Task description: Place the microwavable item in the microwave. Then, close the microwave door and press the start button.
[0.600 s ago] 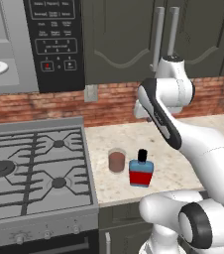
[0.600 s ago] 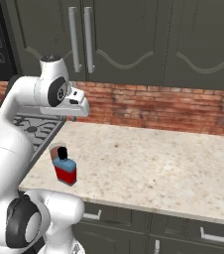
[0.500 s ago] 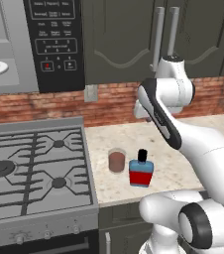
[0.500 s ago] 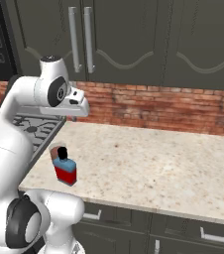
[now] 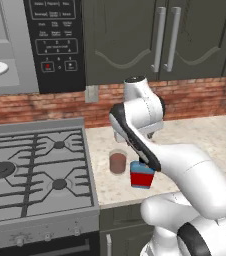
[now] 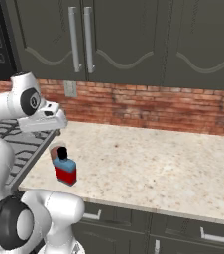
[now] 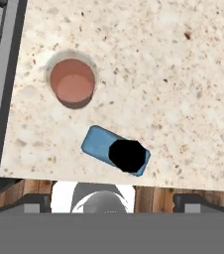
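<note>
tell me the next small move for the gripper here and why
Probably shift the hand over the glass tumbler and start lowering. In the hand view it stands upright on the counter, off-centre toward the stove, with the blue-and-red bottle beside it but apart, so a descent should stay clear of the bottle.

Clear glass tumbler [image 5: 117, 162] of brown liquid, upright on counter beside stove, microwave [image 5: 15, 47] open above stove

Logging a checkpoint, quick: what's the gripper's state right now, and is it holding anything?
Gripper: open, holding nothing, looking down from above the counter at the glass tumbler and the blue-and-red bottle.
</note>
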### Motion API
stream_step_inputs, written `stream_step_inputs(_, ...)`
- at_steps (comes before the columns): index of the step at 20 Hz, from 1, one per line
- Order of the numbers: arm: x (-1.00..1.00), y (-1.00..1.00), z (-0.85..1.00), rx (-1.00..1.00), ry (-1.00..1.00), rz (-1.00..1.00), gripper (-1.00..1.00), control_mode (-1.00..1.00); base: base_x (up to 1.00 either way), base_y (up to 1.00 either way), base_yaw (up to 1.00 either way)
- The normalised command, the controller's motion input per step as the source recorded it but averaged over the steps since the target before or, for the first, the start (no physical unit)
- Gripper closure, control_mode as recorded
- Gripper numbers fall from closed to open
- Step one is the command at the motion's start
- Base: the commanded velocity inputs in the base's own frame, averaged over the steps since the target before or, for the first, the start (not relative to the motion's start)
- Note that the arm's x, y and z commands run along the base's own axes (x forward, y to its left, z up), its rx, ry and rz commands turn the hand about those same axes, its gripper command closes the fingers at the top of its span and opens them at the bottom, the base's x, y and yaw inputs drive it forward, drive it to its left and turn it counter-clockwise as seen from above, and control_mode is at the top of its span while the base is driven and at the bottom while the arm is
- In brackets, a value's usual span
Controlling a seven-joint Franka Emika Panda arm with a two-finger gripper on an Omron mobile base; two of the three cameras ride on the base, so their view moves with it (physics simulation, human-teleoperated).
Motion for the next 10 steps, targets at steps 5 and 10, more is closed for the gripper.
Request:
stream_step_inputs(5,0.29,0.38,-0.32,-0.15,0.26,-0.01,-1.00,-1.00,0.00,0.00,0.00)
stream_step_inputs(10,0.16,0.52,-0.21,-0.09,0.07,0.01,-1.00,-1.00,0.00,0.00,0.00)
